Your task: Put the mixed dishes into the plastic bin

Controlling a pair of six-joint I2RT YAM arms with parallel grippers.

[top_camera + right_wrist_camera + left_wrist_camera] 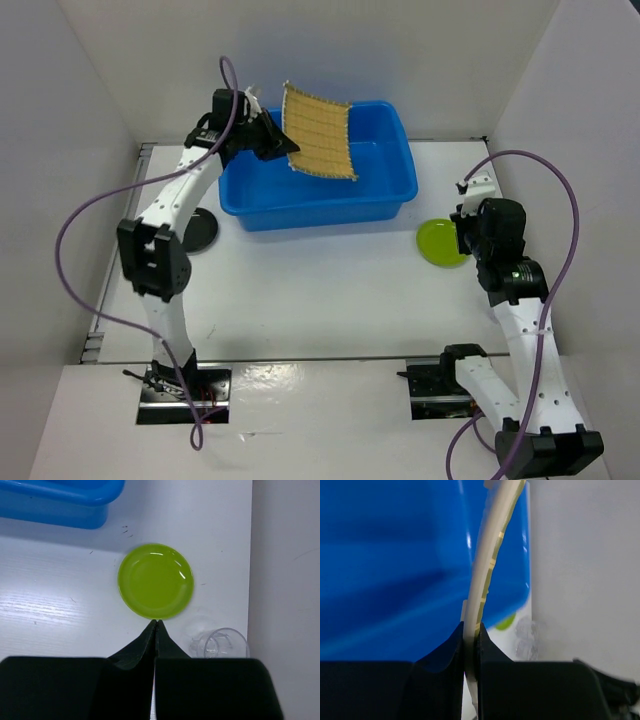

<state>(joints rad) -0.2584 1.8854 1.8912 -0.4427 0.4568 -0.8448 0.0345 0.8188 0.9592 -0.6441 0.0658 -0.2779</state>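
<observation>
My left gripper (283, 142) is shut on one edge of the square tan bamboo mat (320, 132) and holds it tilted above the left part of the blue plastic bin (385, 206). In the left wrist view the mat (487, 560) shows edge-on between my closed fingers (450, 650), with the bin (390, 565) behind it. My right gripper (156, 622) is shut and empty, above the table just short of the lime-green plate (155, 580) (440, 242), which lies right of the bin. One clear plastic cup (220, 642) stands beside the plate. The black plate (200, 229) lies left of the bin.
White walls enclose the table on the left, back and right. The right wall runs close beside the clear cup (285, 600). The bin's near corner (60, 500) shows at the top left of the right wrist view.
</observation>
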